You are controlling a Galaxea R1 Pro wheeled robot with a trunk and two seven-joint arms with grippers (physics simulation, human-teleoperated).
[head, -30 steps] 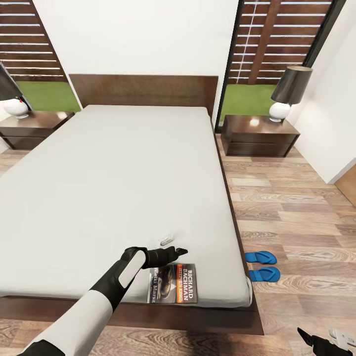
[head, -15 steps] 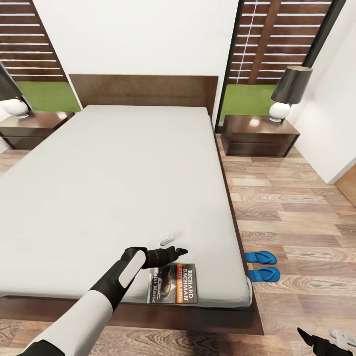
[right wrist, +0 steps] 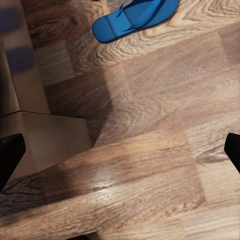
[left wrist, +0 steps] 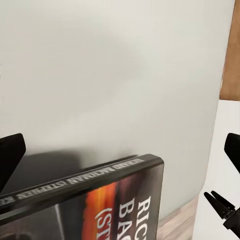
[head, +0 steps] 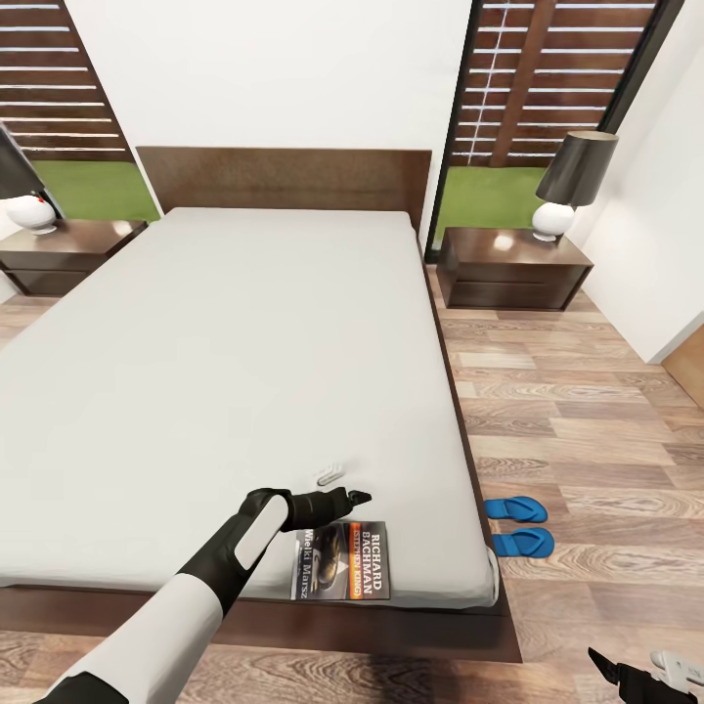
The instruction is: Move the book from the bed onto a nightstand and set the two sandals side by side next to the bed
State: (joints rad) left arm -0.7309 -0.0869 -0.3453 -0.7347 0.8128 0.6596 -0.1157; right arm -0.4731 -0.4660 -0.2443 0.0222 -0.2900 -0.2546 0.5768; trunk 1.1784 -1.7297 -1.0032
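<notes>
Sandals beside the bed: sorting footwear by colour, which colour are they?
Bright blue sandals, clearest in the head view.

1. My right gripper (head: 640, 675) is cut off at the head view's near right corner.
2. The far left lamp (head: 22, 191) is clipped by the edge.
3. The book (left wrist: 95, 205) runs off the left wrist view.

A table lamp (head: 575, 182) with a dark conical shade and a round white base stands at the upper right of the head view, in front of a tall dark-framed window (head: 548, 88). Through that window show brown horizontal slats and a strip of green grass (head: 484, 200). At the upper left edge, a 2nd lamp's dark shade is partly cut off, with another slatted window (head: 54, 83) behind it. A plain white wall (head: 269, 73) fills the space between the 2 windows.
</notes>
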